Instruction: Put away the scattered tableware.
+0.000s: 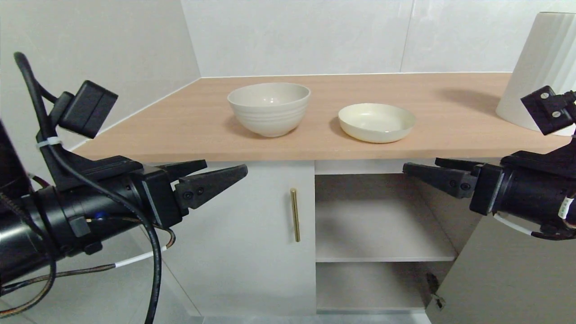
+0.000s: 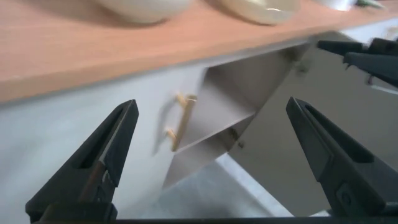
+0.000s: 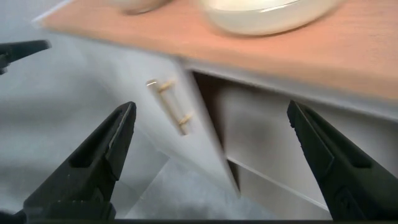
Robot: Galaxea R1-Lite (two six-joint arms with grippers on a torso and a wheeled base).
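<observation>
Tableware is seen as two pieces set on a wooden countertop point(image 1: 180, 130): a deep bowl point(image 1: 269, 108) and a shallow dish point(image 1: 376, 122), placed near each other but apart, both upright and toward the front half of the top. The bowl is pale grey-cream with faint ridges ringed around its lower wall; the dish is glossy cream, low and wide, with a rounded rim. A tall white ribbed object point(image 1: 544, 67) is stood at the counter's far right, well apart from the dish. Below the top, a white cabinet is fitted: its left door point(image 1: 252, 243) is closed and carries a slim brass handle point(image 1: 294, 214), while the right compartment is open, with a bare shelf point(image 1: 382, 234) shown inside and the swung-out door point(image 1: 508, 279) held at the right. The left gripper point(image 1: 225, 167) is held in front of the closed door, below the counter edge, its fingers spread and nothing grasped. The right gripper point(image 1: 420, 164) is held before the open compartment's upper corner, likewise parted and free of any load. Neither piece of tableware is touched. A small white label point(image 1: 564, 207) is carried on the right arm, its print too small to be read.
</observation>
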